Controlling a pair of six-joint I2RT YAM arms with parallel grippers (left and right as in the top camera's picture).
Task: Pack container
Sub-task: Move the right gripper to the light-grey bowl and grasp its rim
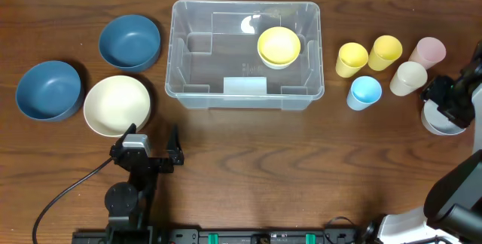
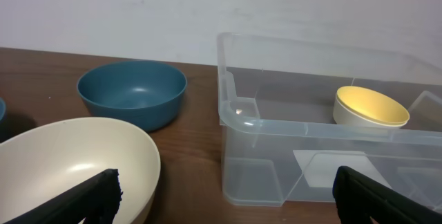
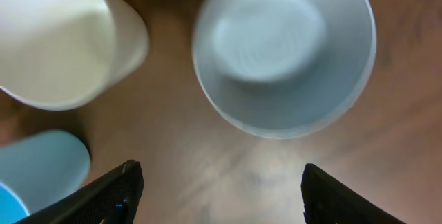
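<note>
container (image 1: 173,48) mid-table near back edge, yellow bowl (image 1: 279,46) inside; right gripper (image 3: 221,175) open, empty, above grey bowl (image 3: 283,51) at right edge, likely risk: descent clips cream cup (image 3: 55,37) just beside, tipping it; left gripper (image 2: 226,181) wide open, empty.

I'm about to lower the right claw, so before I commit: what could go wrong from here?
1. The right claw hangs open above the grey bowl, with the cream cup and blue cup close beside it; a finger could tip a neighbour going down.
2. The left claw, open, faces the gap between the cream bowl and the bin; driving forward might shove the bowl or clip the bin's wall.
</note>
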